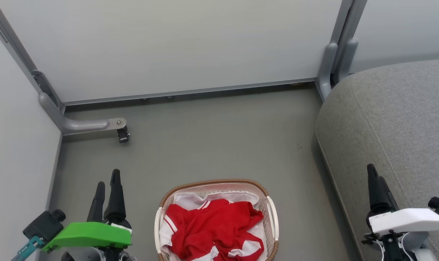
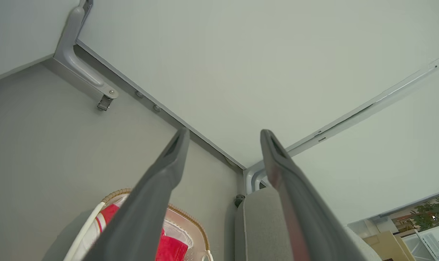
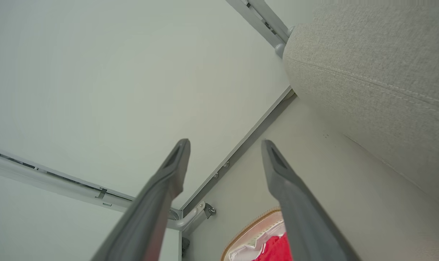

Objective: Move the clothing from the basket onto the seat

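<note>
Inside basket [image 1: 212,182]: red clothing [image 1: 214,226], heaped on white cloth [image 1: 190,198]. Under basket: grey floor [image 1: 212,137]. Right of basket, apart: grey seat [image 1: 397,119]. Left of basket: left gripper [image 1: 107,177], fingers spread, holding nothing. Right of basket, over seat edge: right gripper [image 1: 372,169], fingers spread, holding nothing.

The basket [image 1: 215,184] stands on the floor [image 1: 219,137], near centre. The clothing [image 1: 212,224] lies inside the basket, on top of a cloth sheet [image 1: 190,198]. The seat [image 1: 397,119] is right of the basket, apart from it. A rear panel [image 1: 176,47] stands behind both, and a side panel [image 1: 12,145] closes the left. A support foot [image 1: 96,125] projects from the rear left corner. The left gripper [image 1: 108,177] is left of the basket. The right gripper [image 1: 372,173] is over the seat's left edge.
</note>
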{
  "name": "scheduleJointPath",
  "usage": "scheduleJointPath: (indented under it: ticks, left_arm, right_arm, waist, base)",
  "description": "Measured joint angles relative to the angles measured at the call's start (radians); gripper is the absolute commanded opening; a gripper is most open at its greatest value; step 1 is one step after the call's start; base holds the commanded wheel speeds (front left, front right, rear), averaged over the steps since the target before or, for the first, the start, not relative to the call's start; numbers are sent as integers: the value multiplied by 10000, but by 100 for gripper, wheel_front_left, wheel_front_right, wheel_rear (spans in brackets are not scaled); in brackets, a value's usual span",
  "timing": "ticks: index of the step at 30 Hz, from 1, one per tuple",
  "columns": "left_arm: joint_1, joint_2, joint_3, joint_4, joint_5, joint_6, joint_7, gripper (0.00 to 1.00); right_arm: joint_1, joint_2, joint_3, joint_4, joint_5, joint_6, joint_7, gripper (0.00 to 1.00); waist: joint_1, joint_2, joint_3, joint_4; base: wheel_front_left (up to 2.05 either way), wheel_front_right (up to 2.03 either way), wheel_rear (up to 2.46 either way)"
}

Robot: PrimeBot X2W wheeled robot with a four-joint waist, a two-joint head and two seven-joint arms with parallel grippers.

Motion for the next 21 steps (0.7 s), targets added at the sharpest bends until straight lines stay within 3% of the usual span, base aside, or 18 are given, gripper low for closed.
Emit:
scheduleJointPath:
  ticks: [21]
  left_arm:
    - [225,12,-573,17,2872,357,-577,100]
  right_arm:
    - [108,-33,740,-249,-3639,0,-591,100]
  waist:
    - [0,0,-1,41]
  base:
    - [0,0,0]
